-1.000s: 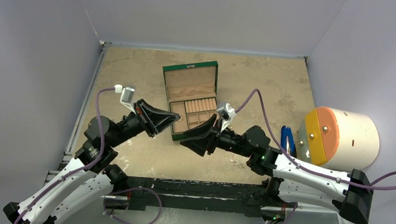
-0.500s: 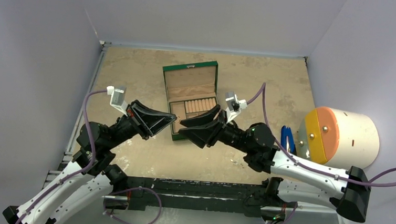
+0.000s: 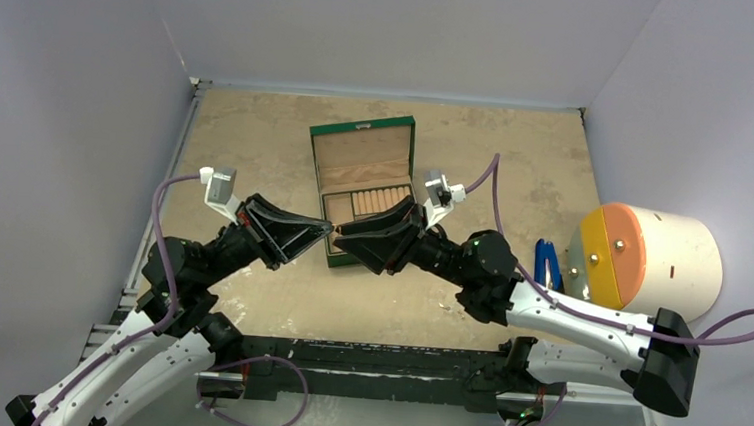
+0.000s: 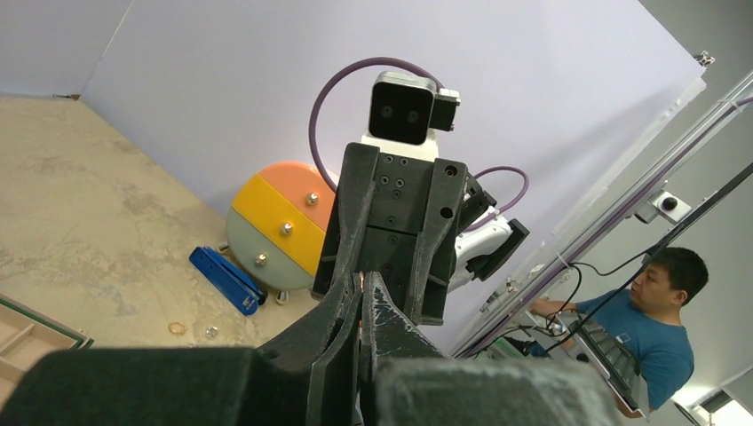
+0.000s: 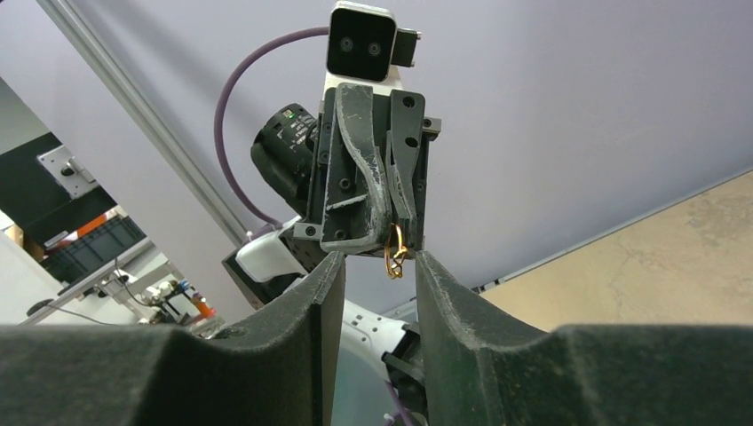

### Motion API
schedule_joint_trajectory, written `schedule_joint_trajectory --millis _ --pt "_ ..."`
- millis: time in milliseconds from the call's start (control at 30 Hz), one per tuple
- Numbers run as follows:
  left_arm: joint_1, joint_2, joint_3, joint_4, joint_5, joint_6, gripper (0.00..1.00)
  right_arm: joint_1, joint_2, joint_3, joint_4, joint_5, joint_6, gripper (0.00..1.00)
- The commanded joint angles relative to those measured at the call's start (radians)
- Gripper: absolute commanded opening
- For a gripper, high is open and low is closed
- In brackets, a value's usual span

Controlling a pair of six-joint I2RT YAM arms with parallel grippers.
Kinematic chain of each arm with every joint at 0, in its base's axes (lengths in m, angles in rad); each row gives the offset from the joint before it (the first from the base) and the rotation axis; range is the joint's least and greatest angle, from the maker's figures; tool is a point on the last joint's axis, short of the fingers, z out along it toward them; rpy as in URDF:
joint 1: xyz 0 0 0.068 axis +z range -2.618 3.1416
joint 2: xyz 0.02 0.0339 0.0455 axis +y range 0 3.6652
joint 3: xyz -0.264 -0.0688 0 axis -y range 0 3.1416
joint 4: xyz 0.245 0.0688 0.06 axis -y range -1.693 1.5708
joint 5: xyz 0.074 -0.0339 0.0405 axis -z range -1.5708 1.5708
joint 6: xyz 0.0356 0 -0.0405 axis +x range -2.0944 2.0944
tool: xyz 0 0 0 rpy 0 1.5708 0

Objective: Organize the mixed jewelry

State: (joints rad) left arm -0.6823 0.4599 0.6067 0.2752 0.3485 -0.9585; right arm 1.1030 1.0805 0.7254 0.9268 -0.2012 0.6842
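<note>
My left gripper (image 3: pixel 328 228) is shut on a small gold ring (image 5: pixel 395 251), which hangs from its fingertips in the right wrist view. My right gripper (image 3: pixel 341 234) is open and points tip to tip at the left gripper. Its fingers (image 5: pixel 330 266) stand on either side of the ring without touching it. Both tips are above the near edge of the open green jewelry box (image 3: pixel 364 132). In the left wrist view my left gripper (image 4: pixel 365 279) is closed, with only a gold glint between the tips. A loose gold ring (image 4: pixel 178 328) and a silver stud (image 4: pixel 211 332) lie on the table.
A blue clip-like tool (image 3: pixel 548 264) lies next to a large white cylinder with an orange and yellow face (image 3: pixel 650 262) at the right; both also show in the left wrist view, the tool (image 4: pixel 225 280) and the cylinder (image 4: pixel 275 222). Grey walls enclose the tan table.
My right gripper has risen and moved left until its open fingers flank the ring in my left gripper. My left gripper has drawn back slightly to the left.
</note>
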Motion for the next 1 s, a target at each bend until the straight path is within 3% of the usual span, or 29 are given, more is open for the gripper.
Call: schedule_joint_trajectory --millis 0,300,433,667,767,833,967 --pt "-0.005 -0.010 0.003 0.029 0.014 0.004 0.00 -0.005 -0.008 0.042 0.090 0.005 0.022 0.36" --pt "-0.004 -0.010 -0.002 0.027 0.011 0.009 0.00 -0.005 -0.004 0.035 0.105 0.003 0.022 0.20" --pt "-0.003 -0.006 -0.003 0.029 0.015 0.013 0.00 -0.005 -0.005 0.031 0.109 0.013 0.020 0.00" --pt "-0.005 -0.007 -0.005 0.011 -0.001 0.021 0.01 -0.005 -0.008 0.025 0.065 0.064 -0.004 0.00" --pt "-0.005 -0.022 0.015 -0.094 -0.076 0.053 0.38 -0.005 -0.023 0.037 -0.008 0.093 -0.041 0.00" --pt "-0.005 -0.039 0.044 -0.187 -0.155 0.091 0.56 -0.005 -0.041 0.068 -0.124 0.132 -0.089 0.00" --pt "-0.004 -0.082 0.091 -0.389 -0.335 0.172 0.65 -0.005 -0.069 0.121 -0.348 0.275 -0.181 0.00"
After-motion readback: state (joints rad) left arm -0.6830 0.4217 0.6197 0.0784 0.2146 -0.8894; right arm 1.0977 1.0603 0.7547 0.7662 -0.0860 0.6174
